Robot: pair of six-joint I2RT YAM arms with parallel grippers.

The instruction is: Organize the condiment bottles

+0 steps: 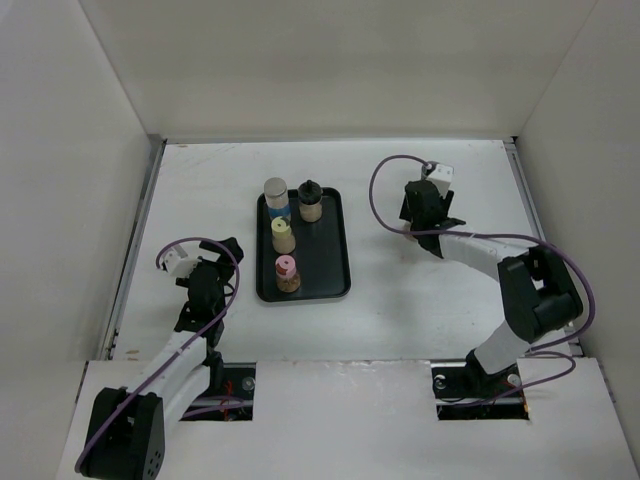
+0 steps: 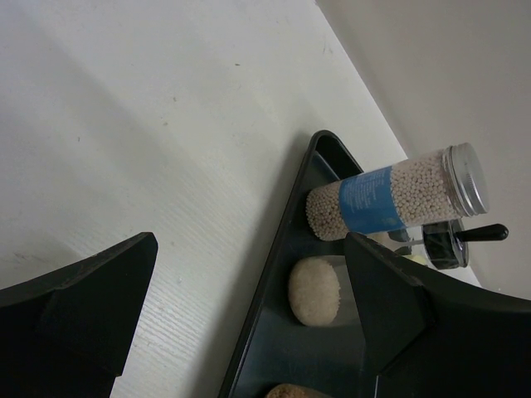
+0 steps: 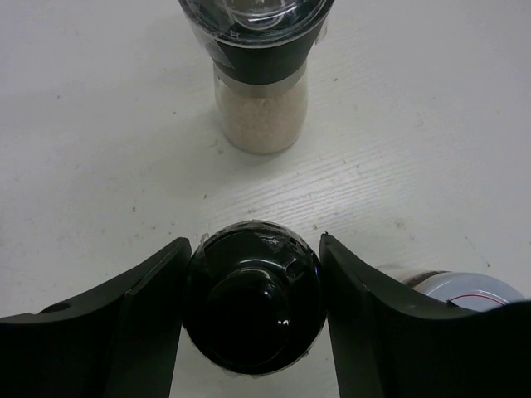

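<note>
Toward the far right corner of the table (image 1: 400,300), the right gripper (image 3: 255,242) is clamping the black-capped bottle (image 3: 253,307), with both fingers (image 3: 149,323) pressing against the sides of the cap. Just beyond it, a grinder (image 3: 259,99) with a black collar and pale contents is standing upright on the bare table. A silver-capped jar (image 3: 477,292) is showing just beside the right finger. The left gripper (image 2: 249,249) is hanging wide and holding nothing, near the left edge of the tray (image 1: 328,255). Four bottles are standing upright on the tray: the blue-labelled bottle (image 1: 276,198) at its far left corner, the black-topped bottle (image 1: 310,200) near the middle of its far edge, the cream-capped bottle (image 1: 283,235) midway along its left edge, and the pink-capped bottle (image 1: 287,273) toward its near left corner.
</note>
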